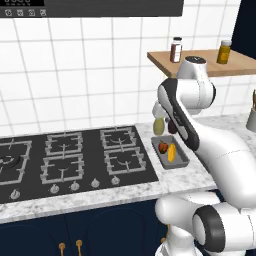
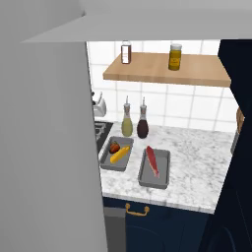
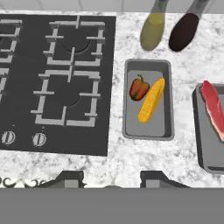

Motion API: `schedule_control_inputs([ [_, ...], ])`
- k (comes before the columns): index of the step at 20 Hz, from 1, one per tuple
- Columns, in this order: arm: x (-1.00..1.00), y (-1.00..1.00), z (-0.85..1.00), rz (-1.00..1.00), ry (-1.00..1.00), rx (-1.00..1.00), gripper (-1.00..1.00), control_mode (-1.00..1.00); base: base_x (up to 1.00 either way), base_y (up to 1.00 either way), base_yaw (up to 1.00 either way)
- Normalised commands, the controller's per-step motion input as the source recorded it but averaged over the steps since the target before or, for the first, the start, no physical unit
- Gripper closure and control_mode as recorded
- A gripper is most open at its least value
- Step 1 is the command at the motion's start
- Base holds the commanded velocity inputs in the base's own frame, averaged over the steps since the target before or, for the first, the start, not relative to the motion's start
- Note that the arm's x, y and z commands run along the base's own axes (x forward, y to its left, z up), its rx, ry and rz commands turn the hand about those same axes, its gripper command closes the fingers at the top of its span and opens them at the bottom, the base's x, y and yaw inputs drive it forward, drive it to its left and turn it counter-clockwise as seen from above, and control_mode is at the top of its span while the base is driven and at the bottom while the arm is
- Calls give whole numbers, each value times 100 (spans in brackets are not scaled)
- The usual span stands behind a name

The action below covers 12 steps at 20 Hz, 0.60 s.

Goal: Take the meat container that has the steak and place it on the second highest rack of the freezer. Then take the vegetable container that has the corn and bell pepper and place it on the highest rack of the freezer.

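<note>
The meat container (image 2: 158, 178) is a shallow grey tray on the marble counter, with the red steak (image 2: 152, 160) lying in it. To its left sits the vegetable container (image 2: 107, 162) with the yellow corn (image 2: 120, 154) and the red bell pepper (image 2: 114, 146). In the hand view my gripper (image 3: 113, 179) hovers high over the counter's front edge, open and holding nothing. There the vegetable container (image 3: 146, 129) lies just ahead of it and the meat container (image 3: 210, 146) is cut off by the right edge. A tall grey freezer panel (image 2: 49, 147) stands at the left. Its racks are out of view.
A black gas hob (image 1: 65, 157) lies left of the trays. An olive bottle (image 2: 127, 123) and a dark bottle (image 2: 142, 124) stand behind them against the tiled wall. A wooden shelf (image 2: 167, 71) with two jars hangs above. Navy cabinets sit below the counter.
</note>
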Motion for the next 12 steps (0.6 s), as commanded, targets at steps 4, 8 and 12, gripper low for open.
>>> schedule_control_inputs([
  [4, -59, -29, -10, -9, -3, 2, -100, -100, 0, 0, 0],
  [8, -98, -94, -36, -38, -3, 19, -100, -100, 0, 0, 0],
  [12, -16, -100, -67, -64, 20, 23, -100, -100, 0, 0, 0],
])
